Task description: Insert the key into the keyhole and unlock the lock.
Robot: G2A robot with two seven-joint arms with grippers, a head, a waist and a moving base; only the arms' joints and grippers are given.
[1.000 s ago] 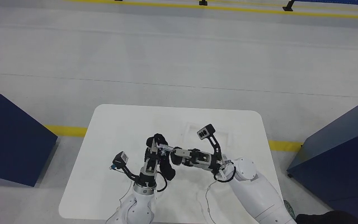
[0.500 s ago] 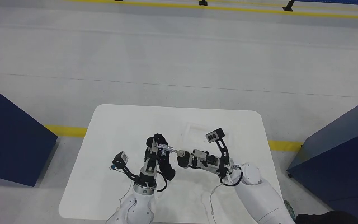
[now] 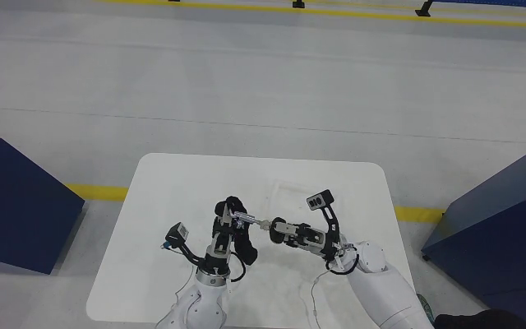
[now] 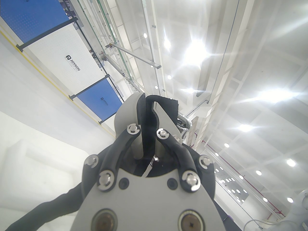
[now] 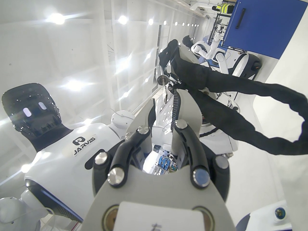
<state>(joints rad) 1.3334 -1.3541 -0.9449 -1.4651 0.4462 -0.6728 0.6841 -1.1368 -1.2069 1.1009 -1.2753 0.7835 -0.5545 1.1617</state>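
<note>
My left gripper (image 3: pixel 232 225) is held up over the middle of the white table (image 3: pixel 164 206), shut on a cable lock (image 3: pixel 235 215) with a black sleeved cable. In the left wrist view its fingers (image 4: pixel 134 118) pinch the black sleeve, with a shiny metal part (image 4: pixel 183 124) behind them. A small silver key (image 3: pixel 254 220) juts from the lock toward my right gripper (image 3: pixel 269 225). The right gripper (image 5: pixel 167 102) is open and a short way back from the key end (image 5: pixel 161 79). The cable (image 5: pixel 240 111) loops off to one side.
A faint white tray outline (image 3: pixel 289 192) lies on the table behind the grippers. Dark blue panels stand off the table's left (image 3: pixel 33 214) and right (image 3: pixel 485 230) sides. Bare tabletop lies toward the far edge and the left.
My right gripper has drawn back to the right, away from the lock, leaving the key sticking out of it. The left gripper and lock have stayed put.
</note>
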